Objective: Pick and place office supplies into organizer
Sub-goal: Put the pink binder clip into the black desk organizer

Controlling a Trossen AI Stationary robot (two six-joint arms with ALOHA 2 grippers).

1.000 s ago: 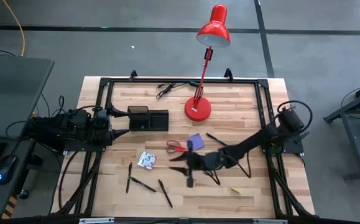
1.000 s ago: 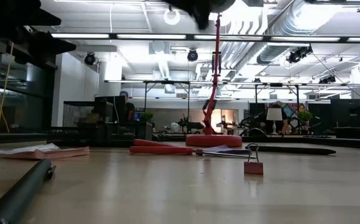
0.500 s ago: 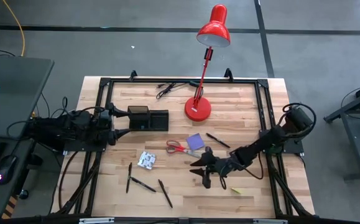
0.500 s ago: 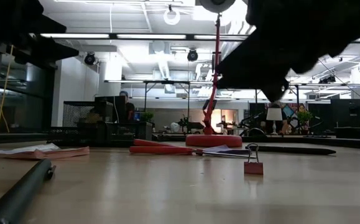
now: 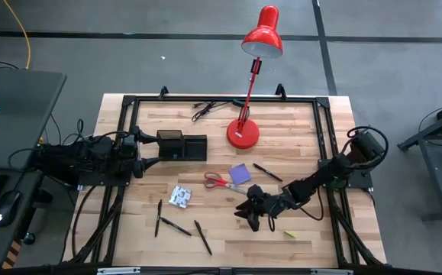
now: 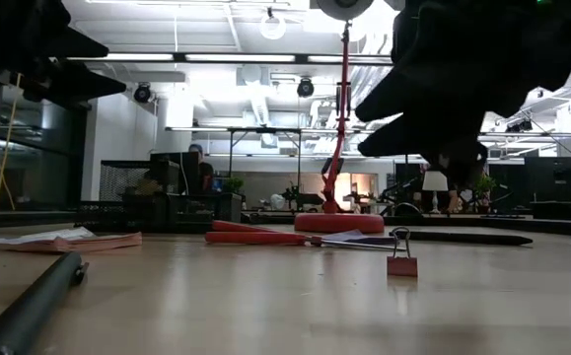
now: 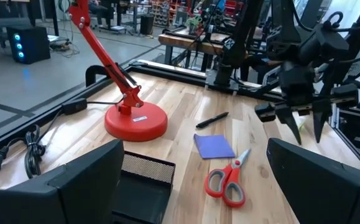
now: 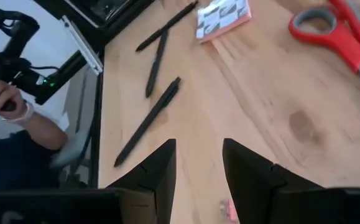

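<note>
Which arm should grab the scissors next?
Right. The right gripper hovers open just beside the red-handled scissors, while the left gripper sits at the organizer.

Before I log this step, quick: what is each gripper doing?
Left gripper: open, holding nothing, at the organizer.
Right gripper: open, holding nothing, above the table near the scissors.

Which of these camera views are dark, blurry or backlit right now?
Low view: the right pincer is a black silhouette against bright ceiling lights, and the near pen is out of focus. Right wrist view: the scissors look soft. High view: evenly lit, sharp.
</note>
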